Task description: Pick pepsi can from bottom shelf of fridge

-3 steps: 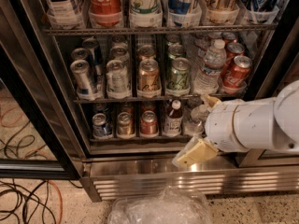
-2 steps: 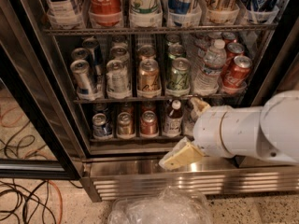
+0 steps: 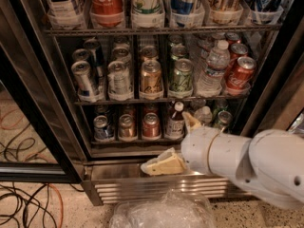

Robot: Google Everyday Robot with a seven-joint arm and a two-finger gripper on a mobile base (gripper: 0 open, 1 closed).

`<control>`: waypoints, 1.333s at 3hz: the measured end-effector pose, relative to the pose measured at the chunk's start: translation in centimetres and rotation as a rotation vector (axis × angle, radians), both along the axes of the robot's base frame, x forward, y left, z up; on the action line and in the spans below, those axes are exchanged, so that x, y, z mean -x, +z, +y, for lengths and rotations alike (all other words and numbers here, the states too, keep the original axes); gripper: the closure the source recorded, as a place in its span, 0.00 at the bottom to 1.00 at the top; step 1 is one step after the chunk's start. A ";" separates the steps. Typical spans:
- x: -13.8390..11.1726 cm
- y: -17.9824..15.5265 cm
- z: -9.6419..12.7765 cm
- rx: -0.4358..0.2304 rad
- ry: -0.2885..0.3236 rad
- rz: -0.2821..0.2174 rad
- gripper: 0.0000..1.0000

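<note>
1. The gripper (image 3: 165, 141) is being held low in front of the fridge (image 3: 156, 186), just above the ribbed steel base. Its two cream fingers (image 3: 164, 164) are being kept spread wide, and nothing is being carried between them
2. One finger is being pointed left along the base and the other up in front of the brown bottle (image 3: 175, 122), so the opening isn't being aimed at the right lane yet
3. The pepsi can (image 3: 102, 128) is being kept upright at the front of the far-left lane of the bottom shelf (image 3: 137, 140), well left of the gripper and untouched
4. It's being crowded by the bronze-gold can (image 3: 127, 127) just beside it, with the red can (image 3: 151, 126) one lane further right. My guess is both are going to have to be passed before the gripper is being lined up properly
5. Headroom on that tier is being squeezed by the rack above, so a level, straight-in approach is probably being called for, with the can being taken around its middle rather than from the top
6. The spread likely wants narrowing a bit on the way in, or the bronze-gold can is risking being clipped by the inner finger
7. The right end of the shelf is being hidden by the white arm (image 3: 266, 165), and a clear plastic bag (image 3: 161, 215) is being left on the floor right below, so dipping lower is probably worth avoiding
</note>
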State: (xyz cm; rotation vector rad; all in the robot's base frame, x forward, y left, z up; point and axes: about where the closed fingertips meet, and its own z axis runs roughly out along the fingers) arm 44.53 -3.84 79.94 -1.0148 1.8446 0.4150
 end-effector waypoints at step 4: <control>0.9 -2.6 3.6 -0.166 -0.041 -0.041 0.00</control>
